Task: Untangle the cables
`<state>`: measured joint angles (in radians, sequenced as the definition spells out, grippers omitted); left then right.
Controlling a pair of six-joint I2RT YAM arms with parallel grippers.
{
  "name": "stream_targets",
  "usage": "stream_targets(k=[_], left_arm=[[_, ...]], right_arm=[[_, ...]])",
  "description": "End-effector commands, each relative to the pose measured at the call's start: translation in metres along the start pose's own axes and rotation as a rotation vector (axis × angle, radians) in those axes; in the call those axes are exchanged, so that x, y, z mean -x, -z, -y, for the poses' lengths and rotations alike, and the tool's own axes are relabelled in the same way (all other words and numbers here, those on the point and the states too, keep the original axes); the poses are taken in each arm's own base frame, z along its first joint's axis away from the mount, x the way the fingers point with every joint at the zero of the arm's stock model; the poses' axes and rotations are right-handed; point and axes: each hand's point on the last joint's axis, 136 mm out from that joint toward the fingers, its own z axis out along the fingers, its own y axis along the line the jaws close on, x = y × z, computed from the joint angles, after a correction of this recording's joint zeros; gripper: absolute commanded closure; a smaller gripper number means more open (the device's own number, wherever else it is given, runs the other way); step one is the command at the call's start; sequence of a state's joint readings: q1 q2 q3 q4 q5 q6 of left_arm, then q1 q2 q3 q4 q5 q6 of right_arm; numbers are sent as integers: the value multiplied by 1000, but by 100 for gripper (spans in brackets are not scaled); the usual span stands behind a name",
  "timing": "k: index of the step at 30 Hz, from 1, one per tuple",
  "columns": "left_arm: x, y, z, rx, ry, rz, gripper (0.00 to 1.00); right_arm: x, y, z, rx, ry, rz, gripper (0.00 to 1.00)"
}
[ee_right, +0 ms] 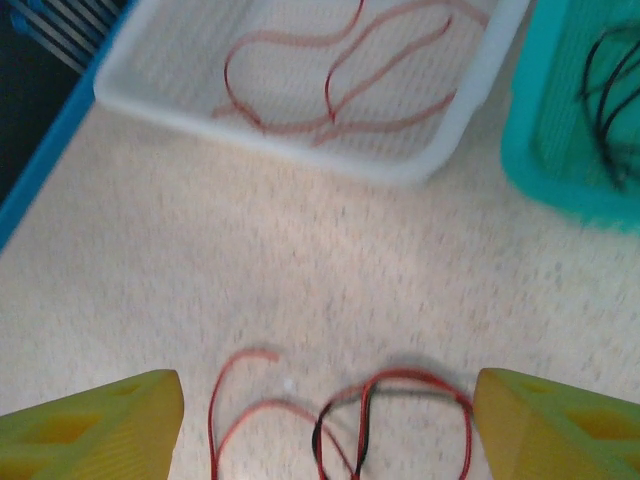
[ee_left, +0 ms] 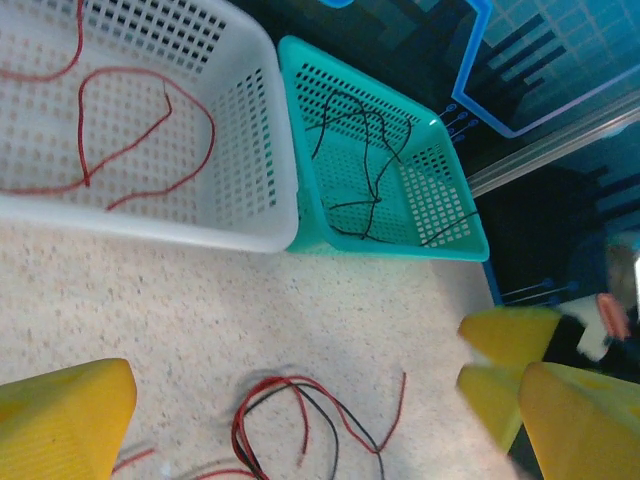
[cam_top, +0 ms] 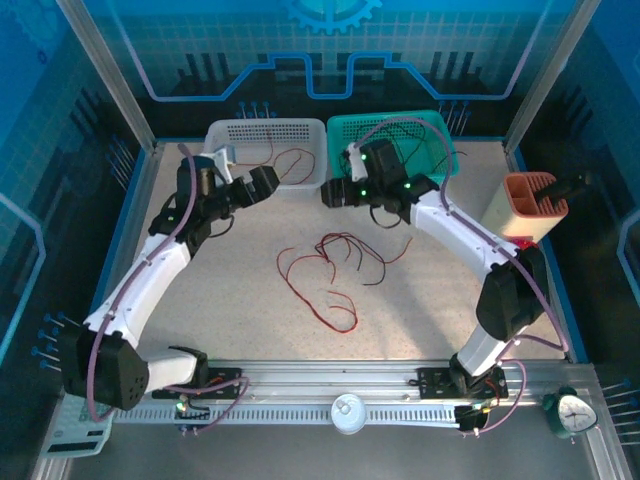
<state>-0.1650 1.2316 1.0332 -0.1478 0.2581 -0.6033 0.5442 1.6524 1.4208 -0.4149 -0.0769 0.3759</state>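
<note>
red and black cables [cam_top: 335, 270] tangled mid-worktop [cam_top: 240, 300], more red strands in the white basket [cam_top: 265, 135], black ones in the teal basket [cam_top: 440, 125], left hand [cam_top: 265, 184] and right hand [cam_top: 330, 193] both spread, empty, near the baskets

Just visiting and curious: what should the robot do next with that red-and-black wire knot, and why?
Probably lower the right gripper onto the tangle: its open, empty fingers frame the crossed strands. Red cables lie in the white basket, black in the teal basket.
</note>
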Motion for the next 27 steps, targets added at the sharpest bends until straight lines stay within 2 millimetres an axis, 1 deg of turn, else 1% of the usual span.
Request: stream_targets(k=[1, 3, 5, 7, 10, 13, 15, 17, 20, 24, 27], left_arm=[[3, 6, -1, -108, 157, 19, 1], [-1, 7, -10, -113, 192, 16, 1], [-4, 9, -12, -112, 187, 19, 1], [-6, 11, -12, -107, 176, 16, 1], [-4, 15, -11, -102, 160, 23, 1], [0, 18, -11, -87, 165, 38, 1], [2, 21, -9, -85, 164, 43, 1], [3, 22, -7, -85, 159, 41, 1], [4, 24, -4, -92, 154, 40, 1], [6, 24, -1, -103, 158, 42, 1], [6, 24, -1, -109, 164, 40, 1]], right_arm=[[-30, -4, 1, -32, 36, -40, 24], [-51, -11, -6, -33, 62, -85, 26], [-73, -19, -13, -44, 111, -135, 28], [-90, -29, -18, -49, 143, -185, 29], [-107, -47, -20, -68, 183, -245, 40], [-116, -65, -18, -86, 206, -291, 48], [-123, -76, -15, -95, 211, -328, 50], [-130, -86, -13, -101, 217, -358, 51], [-137, -97, -11, -105, 216, -384, 54], [-139, -106, -6, -122, 216, -395, 62], [-134, -110, -2, -133, 211, -388, 71]])
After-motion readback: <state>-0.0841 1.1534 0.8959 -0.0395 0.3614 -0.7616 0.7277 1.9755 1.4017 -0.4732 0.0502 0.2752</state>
